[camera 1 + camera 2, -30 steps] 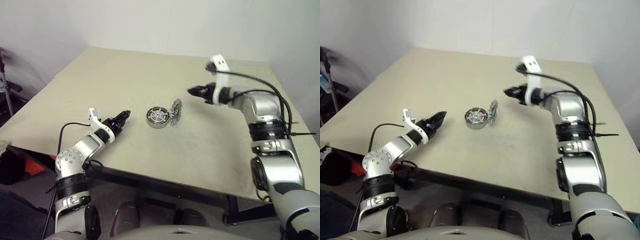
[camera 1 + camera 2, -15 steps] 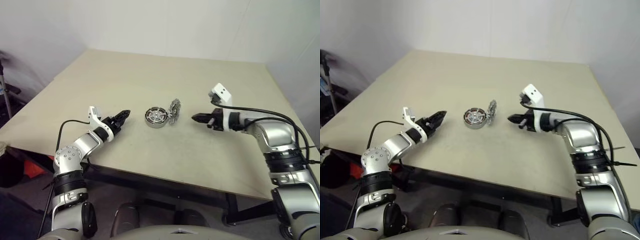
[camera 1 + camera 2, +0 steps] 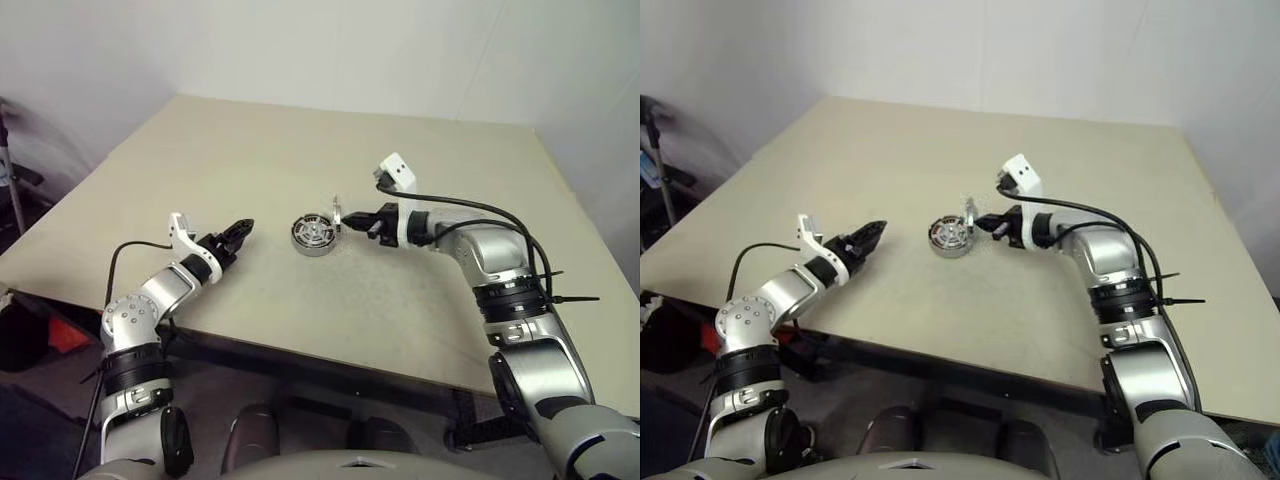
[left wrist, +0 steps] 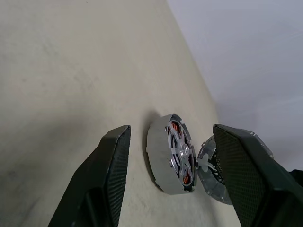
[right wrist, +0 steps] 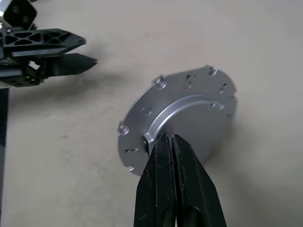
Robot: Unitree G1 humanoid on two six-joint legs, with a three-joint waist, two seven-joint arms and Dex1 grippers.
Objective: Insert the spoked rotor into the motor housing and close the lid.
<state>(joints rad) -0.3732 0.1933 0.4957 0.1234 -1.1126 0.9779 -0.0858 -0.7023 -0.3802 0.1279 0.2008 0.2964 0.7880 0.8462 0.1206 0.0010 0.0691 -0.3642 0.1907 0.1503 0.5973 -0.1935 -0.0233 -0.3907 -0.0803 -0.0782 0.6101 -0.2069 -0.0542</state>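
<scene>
At the centre of the frame on our beige table (image 3: 250, 140) lies the round metal motor housing (image 3: 311, 233) with copper windings; a silver disc, the lid (image 3: 337, 214), stands on edge against it. Our right gripper (image 3: 348, 222), fingers together, touches the disc. Our left gripper (image 3: 240, 230), lower left, hovers parted and empty

You have the housing (image 3: 312, 234) lying flat on the desk (image 3: 250, 160), open face up: a shallow round grey cup with copper windings ringed around a silver spoked hub. The lid (image 5: 182, 116) stands on edge just beside it, on the side toward your right arm, tilted almost upright. It is a round silver-grey disc with small holes and screw bumps near its rim, and a raised curved ridge across the face turned away from the housing.
</scene>
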